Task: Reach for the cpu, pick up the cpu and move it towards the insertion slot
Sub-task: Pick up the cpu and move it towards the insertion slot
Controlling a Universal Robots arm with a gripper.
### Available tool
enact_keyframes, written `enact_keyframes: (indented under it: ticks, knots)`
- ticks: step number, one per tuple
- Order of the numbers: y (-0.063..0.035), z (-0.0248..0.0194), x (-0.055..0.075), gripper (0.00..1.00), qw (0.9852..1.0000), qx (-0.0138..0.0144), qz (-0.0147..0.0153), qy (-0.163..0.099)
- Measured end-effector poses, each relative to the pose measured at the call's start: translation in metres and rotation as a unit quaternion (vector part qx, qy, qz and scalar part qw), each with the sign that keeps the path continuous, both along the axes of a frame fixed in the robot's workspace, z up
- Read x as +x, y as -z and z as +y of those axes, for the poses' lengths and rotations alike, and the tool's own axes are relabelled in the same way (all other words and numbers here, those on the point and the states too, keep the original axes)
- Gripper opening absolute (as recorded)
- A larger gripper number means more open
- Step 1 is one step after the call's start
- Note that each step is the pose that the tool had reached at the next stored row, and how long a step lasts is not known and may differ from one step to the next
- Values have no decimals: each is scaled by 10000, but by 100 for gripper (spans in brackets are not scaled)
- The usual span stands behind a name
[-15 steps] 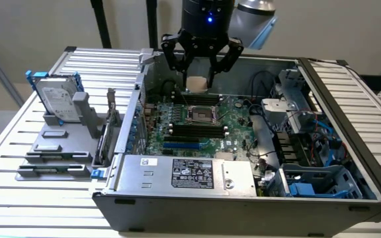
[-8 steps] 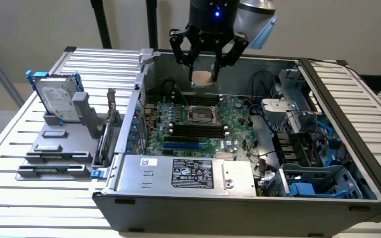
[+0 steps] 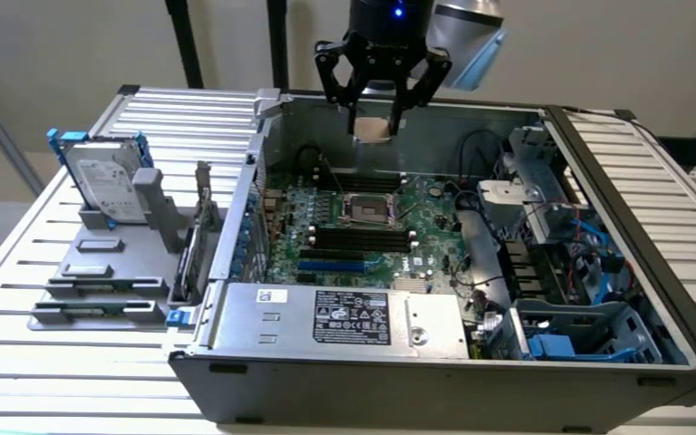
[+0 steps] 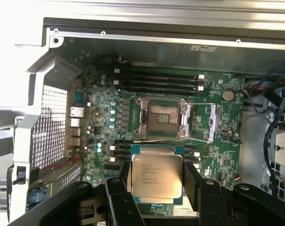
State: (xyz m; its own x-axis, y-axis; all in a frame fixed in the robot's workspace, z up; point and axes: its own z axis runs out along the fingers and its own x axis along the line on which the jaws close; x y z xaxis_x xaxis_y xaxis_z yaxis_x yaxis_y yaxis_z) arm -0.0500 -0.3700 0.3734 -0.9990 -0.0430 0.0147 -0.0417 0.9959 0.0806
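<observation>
Gripper: seen closest in the wrist view, its two dark fingers are pressed against opposite edges of the cpu, so the chip is pinched between them.
Cpu: held flat, silvery top with printed text facing the wrist camera, green rim visible around it; in the exterior view it hangs between the fingertips, in the air above the rear part of the open computer case.
Step in hand: judged to be the carry toward the socket; the pick-up appears done, since nothing touches the chip from below.
Memory slots: long black rows lie on both sides of the socket; they are not the target and should be kept apart from the chip's path.
Insertion slot: square socket with shiny metal frame and dark centre, on the green motherboard; in the exterior view it lies below and forward of the held chip, well apart from it.
Doing it well: the chip is best kept level, its edges squared to the frame, and centred over the dark opening before any lowering; the grip should be kept firm, so that no slip or tilt is allowed.
Risk: the raised frame could be caught by a tilted corner.
Hard drive: stands upright in blue brackets outside the case, at the exterior view's left, untouched.
</observation>
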Motion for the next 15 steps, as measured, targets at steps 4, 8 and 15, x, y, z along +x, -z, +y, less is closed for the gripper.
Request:
enact_keyframes:
  ticks: [4,8,15]
  knots:
    - [0,111,23,54,10000,-9,1,0]
    - [0,187,46,54,10000,-10,17,4]
    - [0,257,74,54,9999,-14,98,57]
